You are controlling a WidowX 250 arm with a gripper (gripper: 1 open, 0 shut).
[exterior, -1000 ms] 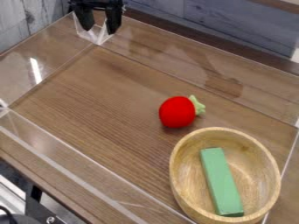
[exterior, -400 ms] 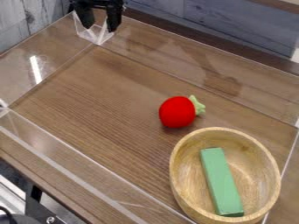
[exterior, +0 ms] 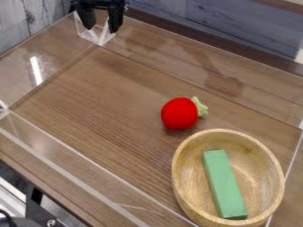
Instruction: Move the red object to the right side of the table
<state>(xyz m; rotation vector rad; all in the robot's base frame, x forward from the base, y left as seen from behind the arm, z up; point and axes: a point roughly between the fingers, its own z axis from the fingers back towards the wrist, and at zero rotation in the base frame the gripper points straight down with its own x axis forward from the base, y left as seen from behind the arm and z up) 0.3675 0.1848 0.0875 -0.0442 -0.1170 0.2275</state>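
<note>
The red object (exterior: 180, 113) is a small round toy fruit with a green leafy stub on its right side. It rests on the brown wood-grain table (exterior: 106, 106), just right of centre and close to the wooden bowl's upper left rim. My gripper (exterior: 99, 24) hangs at the far top left corner, well away from the fruit. Its dark fingers (exterior: 85, 19) point down with a small gap between them and nothing held.
A round light wooden bowl (exterior: 190, 182) stands at the front right with a green rectangular block (exterior: 222, 183) lying inside. Low clear acrylic walls (exterior: 71, 164) border the tabletop on every side.
</note>
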